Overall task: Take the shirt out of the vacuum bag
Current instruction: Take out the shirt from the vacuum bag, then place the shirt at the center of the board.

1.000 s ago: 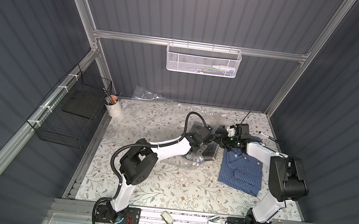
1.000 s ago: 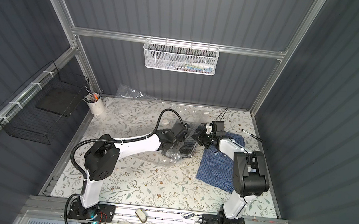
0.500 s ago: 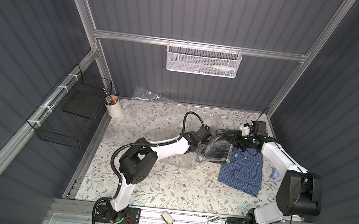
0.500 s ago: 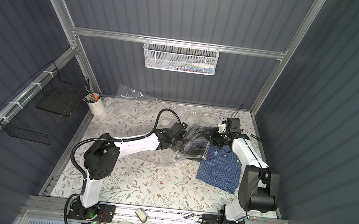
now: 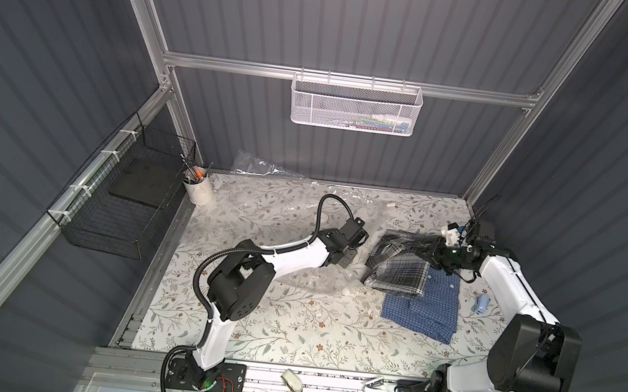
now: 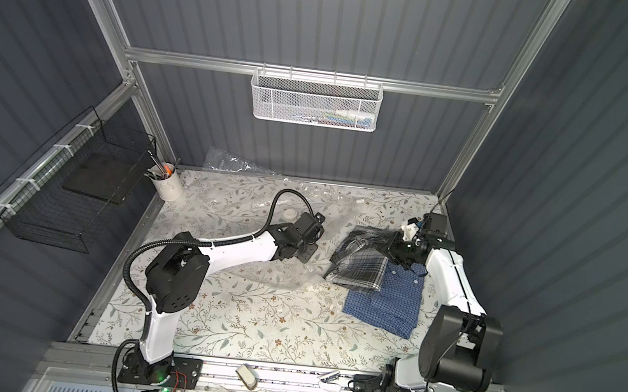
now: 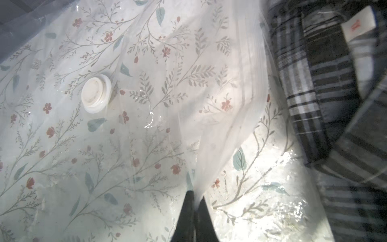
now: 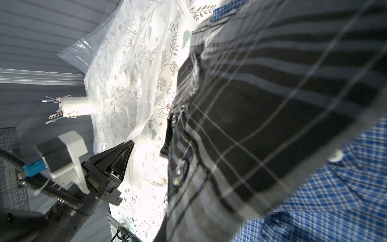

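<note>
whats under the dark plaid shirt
The plaid shirt partly overlies a blue checked shirt, which sticks out beyond it. How far the blue one runs beneath is hidden.

free: table (image 5: pixel 280 323) front, left half | blocked: vacuum bag (image 5: pixel 318 283) centre; plaid shirt (image 5: pixel 396 272) over blue shirt (image 5: pixel 422 314) right; cup (image 5: pixel 198 193) back-left corner

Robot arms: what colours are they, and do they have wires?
The left arm and right arm are white tubes with chunky black joints. A ribbed black hose loops along the left one. The left gripper has pointy black wedge fingers. Near the right wrist, thin black wires stick up.
</note>
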`<state>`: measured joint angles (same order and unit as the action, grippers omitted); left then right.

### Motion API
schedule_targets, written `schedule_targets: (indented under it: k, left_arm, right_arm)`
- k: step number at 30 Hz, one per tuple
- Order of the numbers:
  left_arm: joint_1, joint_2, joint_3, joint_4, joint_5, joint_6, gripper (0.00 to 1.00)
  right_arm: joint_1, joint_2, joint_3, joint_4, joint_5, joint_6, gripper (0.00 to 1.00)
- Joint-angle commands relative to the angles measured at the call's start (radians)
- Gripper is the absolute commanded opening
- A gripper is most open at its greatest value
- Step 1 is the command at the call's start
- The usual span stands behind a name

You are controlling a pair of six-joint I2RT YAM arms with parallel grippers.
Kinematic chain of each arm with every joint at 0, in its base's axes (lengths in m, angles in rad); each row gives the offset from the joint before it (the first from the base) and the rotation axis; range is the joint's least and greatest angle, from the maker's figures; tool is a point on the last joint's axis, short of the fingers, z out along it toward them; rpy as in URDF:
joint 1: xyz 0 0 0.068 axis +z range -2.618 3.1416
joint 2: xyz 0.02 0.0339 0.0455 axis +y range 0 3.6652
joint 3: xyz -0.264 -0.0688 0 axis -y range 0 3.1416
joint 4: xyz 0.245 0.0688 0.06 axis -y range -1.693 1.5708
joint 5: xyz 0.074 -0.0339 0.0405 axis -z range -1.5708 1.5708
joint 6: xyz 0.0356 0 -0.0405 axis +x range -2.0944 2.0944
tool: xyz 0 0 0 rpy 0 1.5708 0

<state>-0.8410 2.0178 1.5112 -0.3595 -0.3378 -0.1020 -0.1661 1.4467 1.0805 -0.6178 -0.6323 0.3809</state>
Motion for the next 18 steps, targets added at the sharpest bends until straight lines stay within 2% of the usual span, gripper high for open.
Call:
schedule_targets:
  k: [1,7,9,12,14,18]
  left_arm:
    - [0.015,-0.025,-0.013,0.003,0.011,0.003,0.00]
    - [0.033,-0.032,-0.031,0.015,0.024,0.013,0.00]
    - [0.038,-0.034,-0.035,0.020,0.032,0.012,0.00]
    - [0.044,-0.034,-0.040,0.025,0.039,0.016,0.00]
    - [0.050,-0.037,-0.044,0.024,0.040,0.019,0.00]
    - [0.062,-0.051,-0.053,0.022,0.042,0.021,0.00]
  right_arm:
    - [-0.043,-0.065,-0.039,-0.034,-0.060,-0.061,0.14]
    - [-0.146,-0.084,-0.177,0.032,-0.064,-0.061,0.19]
    - [-0.165,-0.063,-0.206,0.046,-0.044,-0.071,0.27]
    - [-0.179,-0.009,-0.211,0.047,-0.016,-0.064,0.47]
    - [-0.179,-0.012,-0.220,0.057,0.058,-0.051,0.67]
    - [-0.207,-0.051,-0.209,0.082,0.155,-0.025,0.88]
